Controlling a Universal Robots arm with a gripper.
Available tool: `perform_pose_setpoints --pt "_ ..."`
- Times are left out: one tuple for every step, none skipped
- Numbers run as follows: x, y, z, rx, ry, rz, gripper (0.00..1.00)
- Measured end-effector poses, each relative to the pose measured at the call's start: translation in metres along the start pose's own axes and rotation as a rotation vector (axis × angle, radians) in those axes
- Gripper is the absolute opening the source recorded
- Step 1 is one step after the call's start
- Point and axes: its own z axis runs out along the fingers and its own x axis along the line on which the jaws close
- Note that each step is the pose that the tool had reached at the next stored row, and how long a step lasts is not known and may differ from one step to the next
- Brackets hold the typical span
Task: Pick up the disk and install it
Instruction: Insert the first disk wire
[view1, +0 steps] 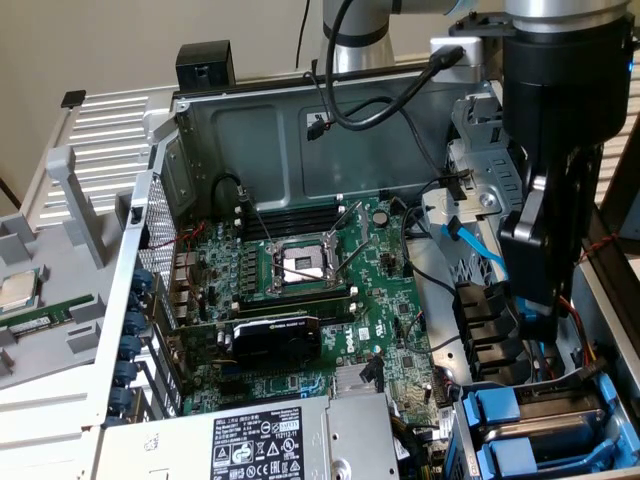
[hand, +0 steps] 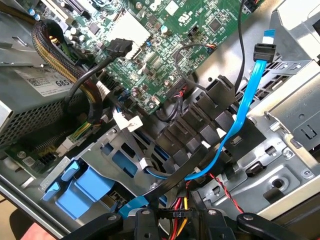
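Field note: my end effector (view1: 540, 305) hung low inside the open computer case (view1: 260, 140), at the exterior view's right. Spread or pressed together, I could not tell. The disk (view1: 560, 428), clipped in its blue carrier (view1: 495, 405), lay in the drive cage (hand: 107, 137) just below, apart from the end effector.

arm (view1: 368, 50): silver-grey tube section, black cables (view1: 345, 110) looped off it. wrist housing (view1: 565, 90): matt black cylinder, capped by a silver collar (view1: 570, 8). gripper (view1: 540, 305): made up of black linkage bars (hand: 100, 226), joined by round silver pivot pins (hand: 143, 212).
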Motion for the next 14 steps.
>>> perform_pose_setpoints --pt "0.0000 0.0000 0.0000 0.0001 -0.0002 0.000 0.35" --pt "0.0000 0.0000 0.0000 0.0002 -0.0003 0.000 0.36" --pt "0.0001 0.0001 0.0000 0.0001 -0.0004 0.000 0.36" --pt "0.0002 0.0001 0.0000 0.0002 -0.0003 0.000 0.36" --pt "0.0003 0.0003 -0.0001 0.0002 -0.0003 0.000 0.43" --pt "0.0004 0.0005 -0.0001 0.0002 -0.0002 0.000 0.43" --pt "0.0004 0.0006 -0.0002 0.0003 -0.0002 0.000 0.43" --pt "0.0003 0.0007 -0.0002 0.0002 -0.0003 0.000 0.43" --pt "0.0003 0.0008 -0.0002 0.0002 -0.0003 0.000 0.43" --pt "0.0002 0.0010 -0.0003 0.0003 -0.0004 0.000 0.43" --pt "0.0000 0.0012 -0.0004 0.0004 -0.0005 0.000 0.43" --pt "-0.0003 0.0014 -0.0007 0.0005 -0.0006 0.000 0.43" --pt "-0.0004 0.0016 -0.0010 0.0006 -0.0007 0.000 0.43" --pt "-0.0004 0.0014 -0.0019 0.0008 -0.0006 0.000 0.43"
